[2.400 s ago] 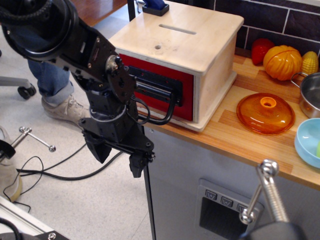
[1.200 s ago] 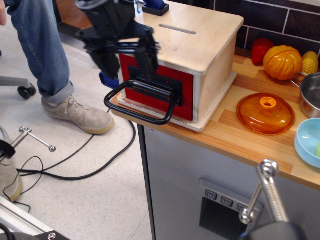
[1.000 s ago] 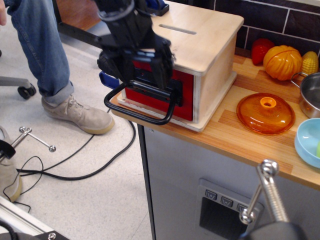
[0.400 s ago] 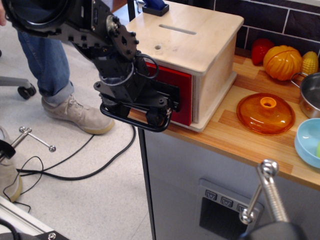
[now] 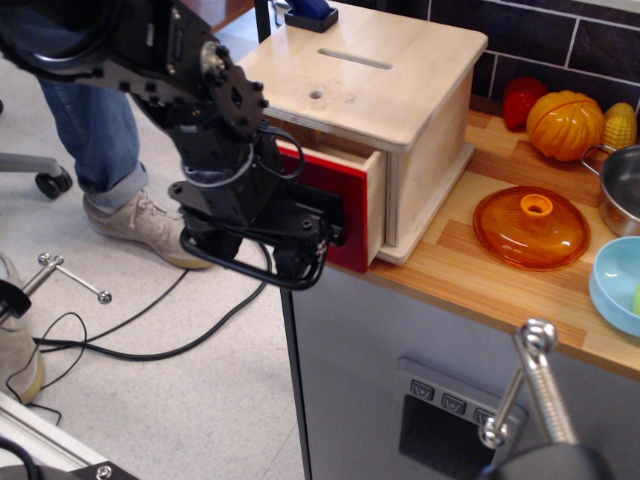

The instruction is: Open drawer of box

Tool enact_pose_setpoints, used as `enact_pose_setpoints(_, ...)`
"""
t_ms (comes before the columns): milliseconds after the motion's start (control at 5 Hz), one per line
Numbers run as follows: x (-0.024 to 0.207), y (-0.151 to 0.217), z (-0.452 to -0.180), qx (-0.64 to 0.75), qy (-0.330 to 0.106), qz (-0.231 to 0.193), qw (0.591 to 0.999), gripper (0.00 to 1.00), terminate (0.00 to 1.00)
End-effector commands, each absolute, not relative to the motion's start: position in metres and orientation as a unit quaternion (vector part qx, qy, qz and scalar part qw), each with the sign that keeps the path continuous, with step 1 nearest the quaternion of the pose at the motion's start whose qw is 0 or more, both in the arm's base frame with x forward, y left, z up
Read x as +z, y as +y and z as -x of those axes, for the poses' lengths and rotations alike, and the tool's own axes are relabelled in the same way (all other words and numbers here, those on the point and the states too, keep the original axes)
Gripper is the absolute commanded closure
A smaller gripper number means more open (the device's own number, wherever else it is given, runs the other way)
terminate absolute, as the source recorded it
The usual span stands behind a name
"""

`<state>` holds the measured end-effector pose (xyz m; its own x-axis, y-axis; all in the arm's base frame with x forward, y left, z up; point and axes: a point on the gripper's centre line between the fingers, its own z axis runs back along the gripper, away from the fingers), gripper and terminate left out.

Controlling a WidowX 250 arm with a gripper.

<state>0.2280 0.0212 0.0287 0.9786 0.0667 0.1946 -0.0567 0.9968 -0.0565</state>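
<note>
Sticking out a little from the box (image 5: 400,90), the drawer (image 5: 345,200) shows a thin strip of its pale side, so the job looks started but not finished. The tool (image 5: 262,250) is open beside the black handle (image 5: 245,270) at the drawer's red front. The box sits on the bench (image 5: 480,275), near an orange lid (image 5: 531,227).

Even, fairly bright indoor light falls from above, leaving the pale wooden cube box (image 5: 400,90) softly lit with only faint shadows. The translucent orange domed lid (image 5: 531,226) glows without harsh glare. The chrome rod with a ball end (image 5: 537,385) in the foreground is blurred; the black arm reads dark, its detail murky.
</note>
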Motion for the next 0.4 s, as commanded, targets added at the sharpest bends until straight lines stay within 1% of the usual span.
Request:
enact_pose_setpoints(0,0.029,0.012,-0.181,0.0,-0.023,0.028,0.999,0.0,0.0)
enact_pose_setpoints(200,0.021,0.015,-0.17,-0.005,-0.005,0.016,1.0,0.0,0.0)
